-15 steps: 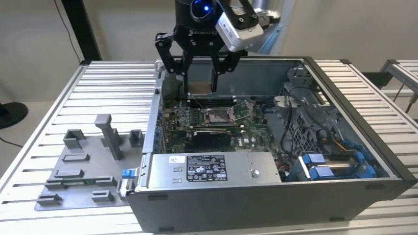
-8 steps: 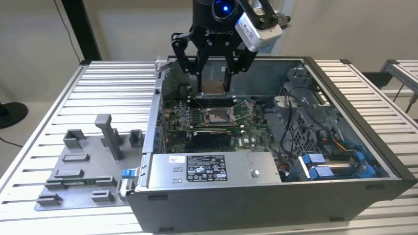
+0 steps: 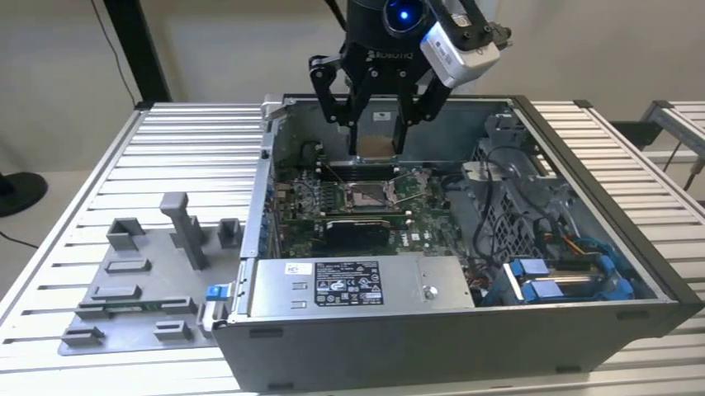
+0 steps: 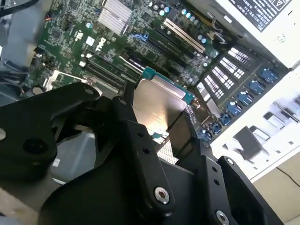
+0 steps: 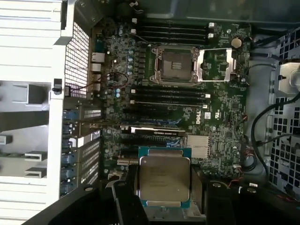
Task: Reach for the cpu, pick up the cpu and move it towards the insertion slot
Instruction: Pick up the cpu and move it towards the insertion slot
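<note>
The cpu (image 3: 376,147) is a flat square chip with a pale silver top and a green edge, held in the air above the open computer case. My gripper (image 3: 376,142) is shut on the cpu, its black fingers (image 3: 338,99) pressing two opposite sides. In both wrist views the cpu (image 5: 164,176) (image 4: 155,108) sits between the fingers (image 4: 140,140) with the green motherboard behind it. The insertion slot (image 5: 176,65) is the open square socket on the motherboard, its metal lid flipped aside; in the exterior view the insertion slot (image 3: 369,195) lies below the held chip.
The computer case (image 3: 441,330) stands open on a slatted metal table (image 3: 99,190). A grey fixture plate (image 3: 144,289) with plastic blocks lies at the exterior view's left. Cables, a drive cage (image 3: 529,206) and blue clips (image 3: 551,280) fill the case's right side.
</note>
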Action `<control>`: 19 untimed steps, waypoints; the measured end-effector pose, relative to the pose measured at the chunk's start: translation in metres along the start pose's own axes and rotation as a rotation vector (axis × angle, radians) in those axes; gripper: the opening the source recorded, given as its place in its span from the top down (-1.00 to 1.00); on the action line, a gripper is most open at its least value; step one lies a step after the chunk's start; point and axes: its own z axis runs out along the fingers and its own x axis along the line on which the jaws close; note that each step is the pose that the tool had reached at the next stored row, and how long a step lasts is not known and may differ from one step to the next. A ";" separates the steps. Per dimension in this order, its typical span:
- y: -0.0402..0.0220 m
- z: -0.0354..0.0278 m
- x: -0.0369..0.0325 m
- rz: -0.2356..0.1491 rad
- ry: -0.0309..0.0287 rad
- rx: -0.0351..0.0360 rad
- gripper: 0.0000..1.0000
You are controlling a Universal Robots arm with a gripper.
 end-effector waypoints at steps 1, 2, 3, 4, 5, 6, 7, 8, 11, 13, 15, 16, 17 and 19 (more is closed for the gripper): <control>-0.0001 0.0001 -0.0014 0.005 -0.0002 -0.0001 1.00; -0.0001 0.0002 -0.0023 0.010 -0.0004 -0.0002 1.00; -0.0001 0.0003 -0.0030 0.017 -0.0006 -0.0001 1.00; 0.0000 0.0005 -0.0036 0.024 -0.0009 -0.0003 1.00; 0.0000 0.0006 -0.0041 0.031 -0.0012 -0.0004 1.00; 0.0000 0.0006 -0.0045 0.036 -0.0013 -0.0003 1.00; 0.0000 0.0006 -0.0045 0.036 -0.0013 -0.0002 1.00; 0.0000 0.0006 -0.0045 0.036 -0.0014 -0.0002 1.00; 0.0000 0.0006 -0.0047 0.036 -0.0014 -0.0003 1.00; 0.0000 0.0006 -0.0047 0.036 -0.0014 -0.0003 1.00; 0.0001 0.0006 -0.0048 0.036 -0.0014 -0.0003 1.00; 0.0004 0.0006 -0.0048 0.036 -0.0014 -0.0003 1.00; 0.0007 0.0007 -0.0048 0.036 -0.0014 -0.0003 1.00; 0.0018 0.0008 -0.0048 0.036 -0.0014 -0.0003 1.00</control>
